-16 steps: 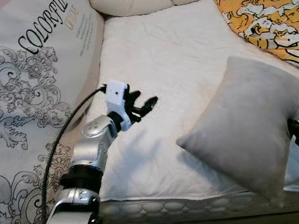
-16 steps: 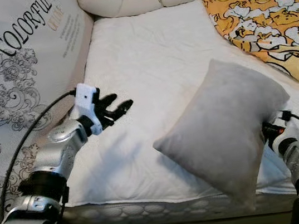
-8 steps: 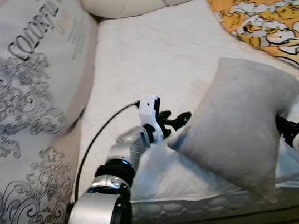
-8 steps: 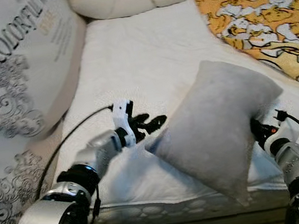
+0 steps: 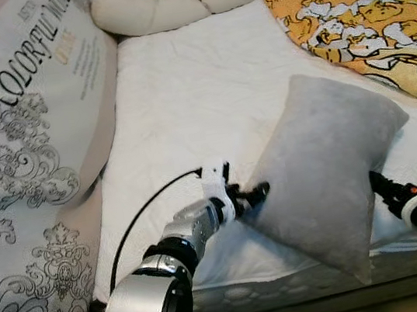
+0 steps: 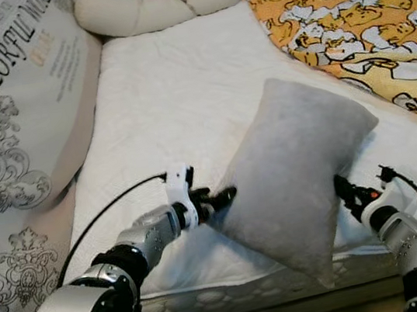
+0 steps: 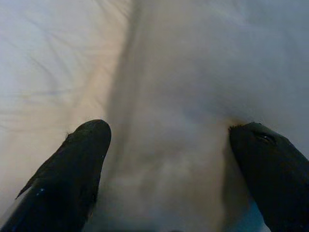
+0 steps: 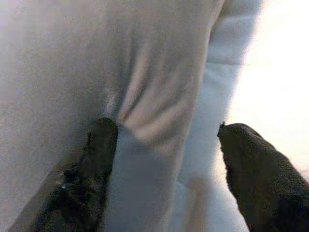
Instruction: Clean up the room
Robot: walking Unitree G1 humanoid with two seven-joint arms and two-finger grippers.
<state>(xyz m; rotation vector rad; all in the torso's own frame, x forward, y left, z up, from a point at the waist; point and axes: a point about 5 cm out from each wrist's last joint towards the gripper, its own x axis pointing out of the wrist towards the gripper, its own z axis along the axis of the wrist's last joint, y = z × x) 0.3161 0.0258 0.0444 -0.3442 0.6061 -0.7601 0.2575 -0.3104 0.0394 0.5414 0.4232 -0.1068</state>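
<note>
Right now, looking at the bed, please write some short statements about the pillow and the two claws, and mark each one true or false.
1. The grey pillow stands tilted on the white mattress. True.
2. The left claw is far from the pillow, near the headboard. False: it is at the pillow's lower left corner.
3. The right claw has its fingers spread. True.
4. The orange patterned blanket covers the pillow. False: it lies beyond it, on the robot's right.
</note>
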